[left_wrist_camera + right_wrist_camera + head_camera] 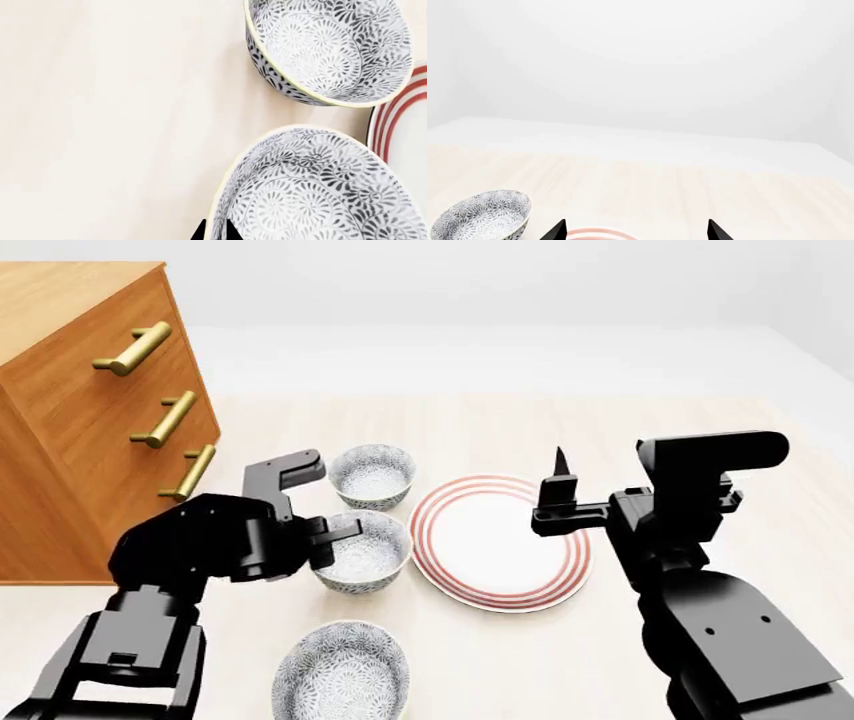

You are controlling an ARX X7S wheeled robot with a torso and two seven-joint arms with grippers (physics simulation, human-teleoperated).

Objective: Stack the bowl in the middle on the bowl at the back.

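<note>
Pale tabletop [667,430], three speckled bowls, middle bowl [367,550] at left fingers [350,534], grip unclear, right fingers [635,231] spread.

Three speckled bowls stand on the worktop [694,430], all to the left of the single red-ringed plate [501,540]: the bowl at the back [372,475] sits just beside the plate's far left edge, the bowl in the middle [363,552] close against its left rim, and the third bowl [340,672] nearer than the plate, off its near left side. One wooden cabinet [67,410] stands well left of the plate, bearing three brass handles [163,418]. Two robot arms flank the plate, one on each side.
</note>
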